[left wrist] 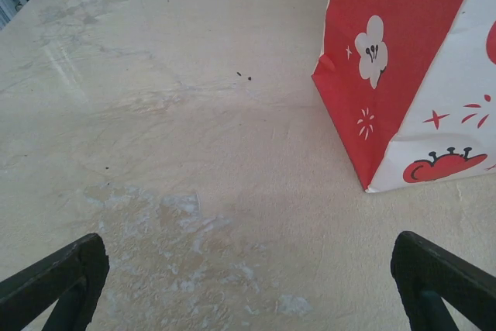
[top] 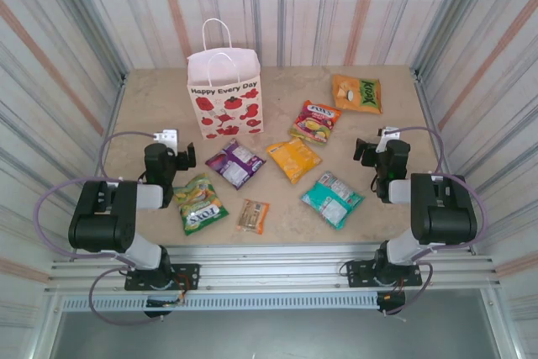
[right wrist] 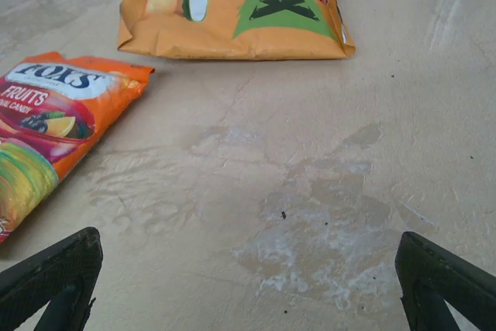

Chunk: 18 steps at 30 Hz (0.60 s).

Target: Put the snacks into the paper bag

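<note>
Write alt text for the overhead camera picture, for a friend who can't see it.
Seven small shiny snack packets lie scattered flat on a beige table, with a white paper bag printed with red tomatoes standing upright behind them. Two black robot arms sit at the near edge, the left gripper and right gripper both open and empty.

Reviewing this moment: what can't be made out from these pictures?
Top view: inside of the paper bag, hidden by its own front wall.
Top view: print on the small brown bar, too small to read.
Left wrist: the bag's top and right side, cut off by frame edges.
Right wrist: red-yellow packet cut by the left edge, orange packet by the top edge.
</note>
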### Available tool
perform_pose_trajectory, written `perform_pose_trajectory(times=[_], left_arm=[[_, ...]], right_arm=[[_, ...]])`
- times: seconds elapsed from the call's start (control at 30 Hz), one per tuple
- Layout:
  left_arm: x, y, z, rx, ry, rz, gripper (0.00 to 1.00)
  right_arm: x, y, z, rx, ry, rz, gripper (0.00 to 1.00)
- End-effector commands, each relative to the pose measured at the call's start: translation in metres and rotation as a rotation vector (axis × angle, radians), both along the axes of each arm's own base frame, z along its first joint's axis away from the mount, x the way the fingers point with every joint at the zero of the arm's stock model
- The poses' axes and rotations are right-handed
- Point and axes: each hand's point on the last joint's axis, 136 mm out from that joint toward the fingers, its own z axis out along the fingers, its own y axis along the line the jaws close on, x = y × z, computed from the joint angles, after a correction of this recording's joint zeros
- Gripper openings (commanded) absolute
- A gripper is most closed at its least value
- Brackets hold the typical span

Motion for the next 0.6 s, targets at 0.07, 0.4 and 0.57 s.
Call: perform_pose_trajectory(times=[0.07, 0.4, 0.57], left_arm=[[0.0038, -0.001, 0.0093, 0.018, -0.025, -0.006, 0.99], [0.0041, -0.0013, 0.0087, 0.007, -0.019, -0.014, 0.99], [0.004, -0.0011, 0.0083, 0.005, -0.017, -0.015, 0.99]], right_arm=[[0.0037, -0.0003, 0.0056, -0.033, -0.019, 0.005, 0.99], [0.0037, -0.0008, 0.0057, -0.032, -0.019, 0.003, 0.99], [0.0037, -0.0002, 0.0056, -0.033, -0.018, 0.006, 0.99]])
